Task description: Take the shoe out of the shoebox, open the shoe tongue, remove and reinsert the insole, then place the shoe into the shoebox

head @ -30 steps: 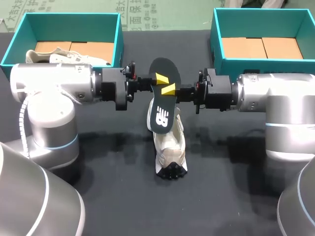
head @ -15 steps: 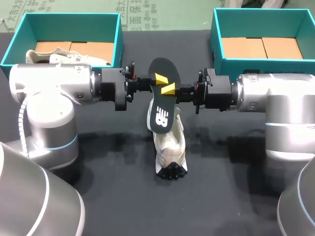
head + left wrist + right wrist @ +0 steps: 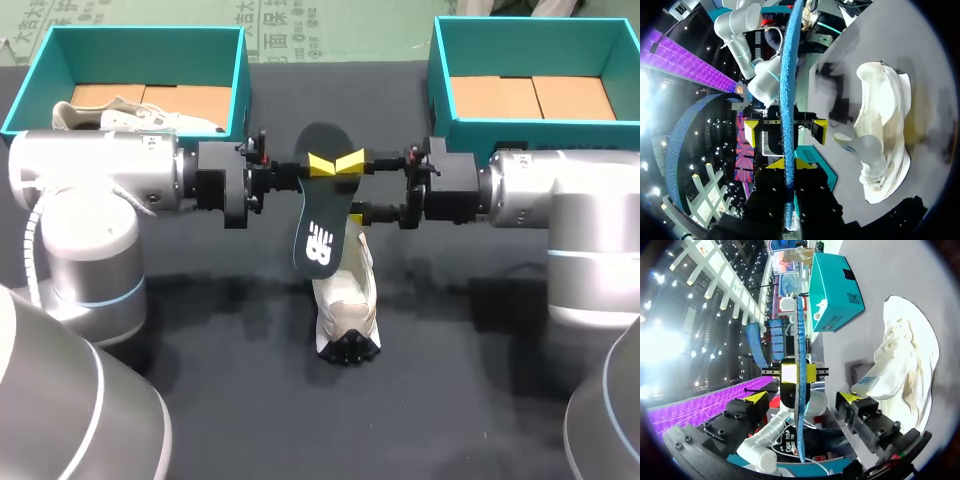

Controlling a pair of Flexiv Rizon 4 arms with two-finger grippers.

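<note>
Two teal shoeboxes (image 3: 241, 90) (image 3: 436, 80) behind; left gripper (image 3: 786, 165) tight on insole (image 3: 320, 220), right gripper (image 3: 355, 186) wide astride it, shoe (image 3: 345, 300) below.

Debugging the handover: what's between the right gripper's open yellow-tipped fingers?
The black flat insole, edge-on, touching neither finger of the right gripper; the right wrist view shows it. The left gripper is shut on it.

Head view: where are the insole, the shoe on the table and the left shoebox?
insole (image 3: 319, 212), head view, on its dark middle.
shoe (image 3: 346, 305), head view, on its pale upper.
left shoebox (image 3: 40, 75), head view, on its teal left wall.
</note>
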